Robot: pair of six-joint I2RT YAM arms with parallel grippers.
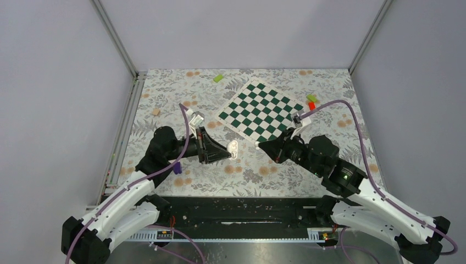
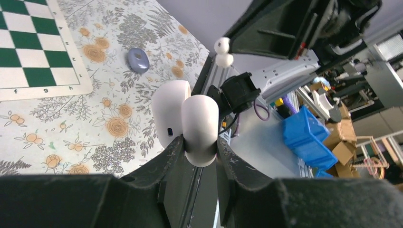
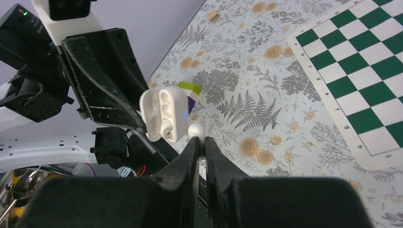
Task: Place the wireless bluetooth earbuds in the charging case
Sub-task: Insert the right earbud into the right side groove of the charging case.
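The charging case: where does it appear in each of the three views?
Top external: charging case at centre, beside the near corner of the chessboard.
Left wrist: charging case at centre, lid open.
Right wrist: charging case left of centre, lid open.
Shared landmark: the chessboard.

Soft, even light from above fills the white-walled enclosure, and the arms cast only faint shadows on the table (image 1: 247,176). Both wrist views are bright and sharp at mid-distance, while the black fingers (image 2: 161,180) nearest the lens lie dark and soft. The charging case (image 2: 199,126) carries a gentle sheen.
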